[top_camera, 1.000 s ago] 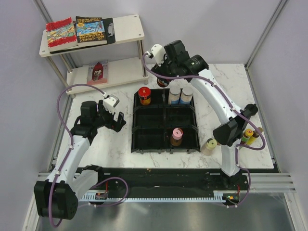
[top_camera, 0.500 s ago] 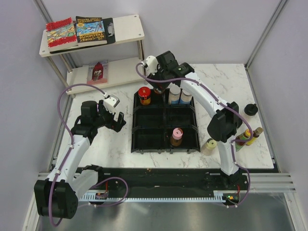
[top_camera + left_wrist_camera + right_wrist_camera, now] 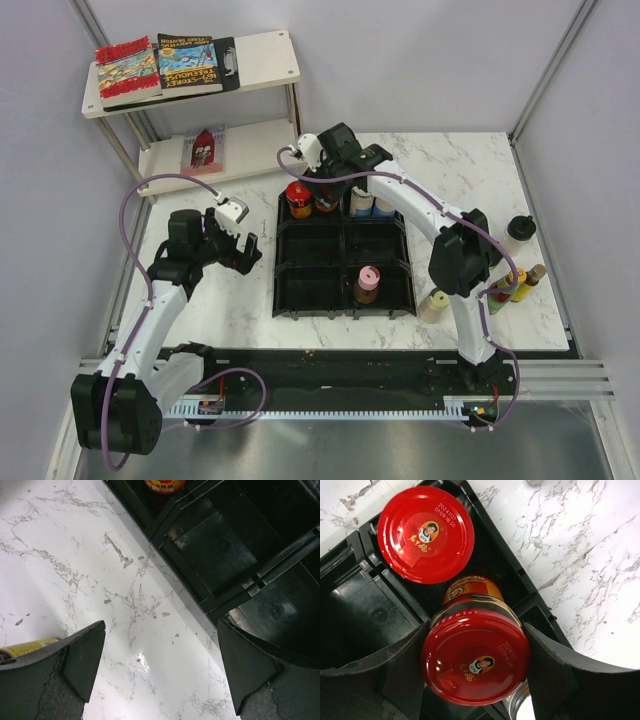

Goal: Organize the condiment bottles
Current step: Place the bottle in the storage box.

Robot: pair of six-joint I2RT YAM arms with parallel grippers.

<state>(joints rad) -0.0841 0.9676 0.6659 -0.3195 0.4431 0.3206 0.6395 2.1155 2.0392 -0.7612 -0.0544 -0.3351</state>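
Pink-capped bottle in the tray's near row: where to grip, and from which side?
Cap and neck, from straight above. The pink-capped bottle stands upright inside a walled compartment of the black tray, so side approaches look blocked; the top likely stands clear of the walls.

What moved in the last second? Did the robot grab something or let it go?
The right hand swung in and down to the back-left pocket of the tray, bringing a red-capped jar right beside the other red jar. It hasn't let go: the jar is between its fingers. The left hand, open over the table, stayed put, and so did the pink-capped bottle.
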